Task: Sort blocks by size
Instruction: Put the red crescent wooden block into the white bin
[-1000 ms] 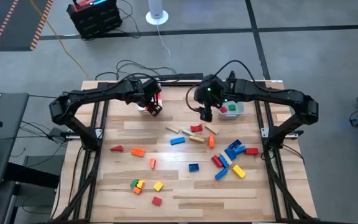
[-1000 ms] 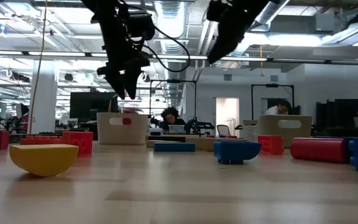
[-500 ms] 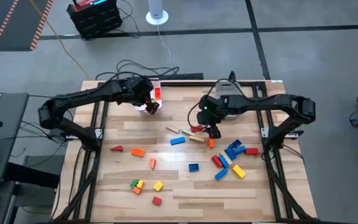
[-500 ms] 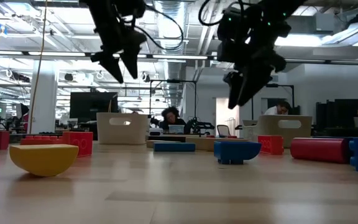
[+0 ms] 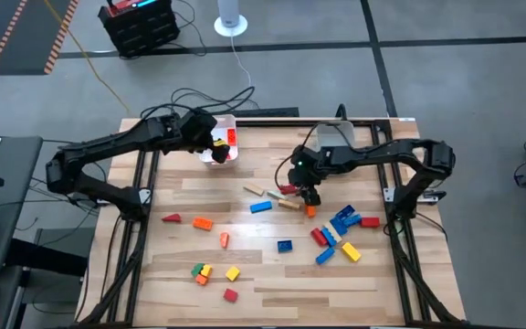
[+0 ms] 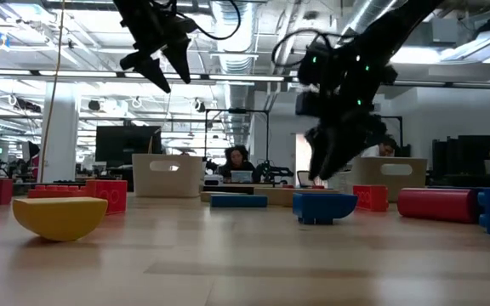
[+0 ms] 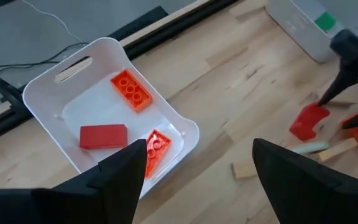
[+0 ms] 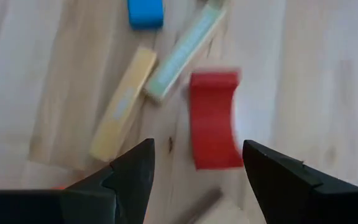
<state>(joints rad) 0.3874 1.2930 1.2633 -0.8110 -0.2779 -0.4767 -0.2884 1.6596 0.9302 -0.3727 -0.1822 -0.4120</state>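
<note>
Overhead, both grippers' spread fingers are hard to see; the right gripper (image 5: 310, 193) partly hides the red block (image 8: 213, 118).

Lighting is bright and even from overhead ceiling strips, which glare white in the low view; shadows on the table (image 5: 272, 274) are faint. The red block (image 8: 213, 118) is motion-blurred in the right wrist view. Near blocks in the low view are soft.

No legible text, labels or nos. anywhere in view.
</note>
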